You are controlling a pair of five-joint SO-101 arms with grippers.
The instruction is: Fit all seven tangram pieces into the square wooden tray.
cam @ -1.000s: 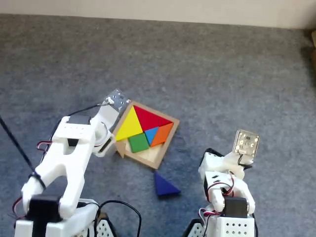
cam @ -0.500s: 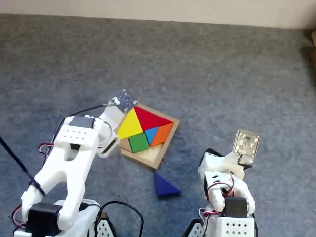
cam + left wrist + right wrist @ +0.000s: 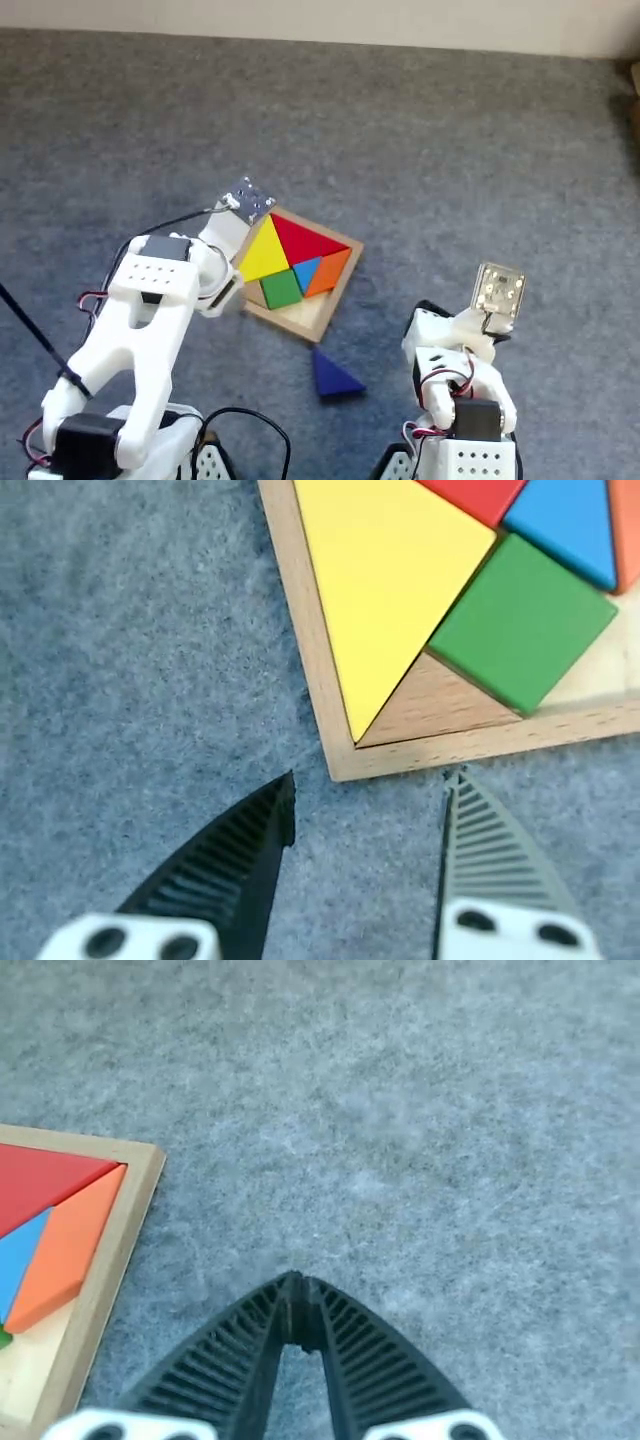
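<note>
Tray: the square wooden tray [image 3: 303,315] lies near the middle of the grey-felted counter [image 3: 450,150], turned so that one corner points toward the arms.
Yellow triangle [image 3: 262,252]: laid in the tray against its left-hand rim, touching the red triangle [image 3: 305,240] along one edge.
Small pieces: a light blue triangle [image 3: 306,270] is set between the red triangle, the orange piece [image 3: 330,272] and the green square [image 3: 281,288]; all are seated inside the tray.
Wood-coloured triangle [image 3: 440,695]: seen in the tray corner, wedged between the yellow triangle and the green square.
Bare floor: a strip of tray bottom is exposed along the rim nearest the arms.
Dark blue triangle [image 3: 333,375]: left on the counter outside the tray, just off its near corner, touched by neither arm.
Left pincer [image 3: 368,792]: released, its jaws spread wide and poised just outside the tray corner that holds the wood-coloured triangle; nothing is held.
Right pincer [image 3: 297,1300]: clenched with the tips pressed together on nothing, held above bare felt to the right of the tray.
Right arm [image 3: 460,370]: folded back at the counter's near edge, well apart from the tray.
</note>
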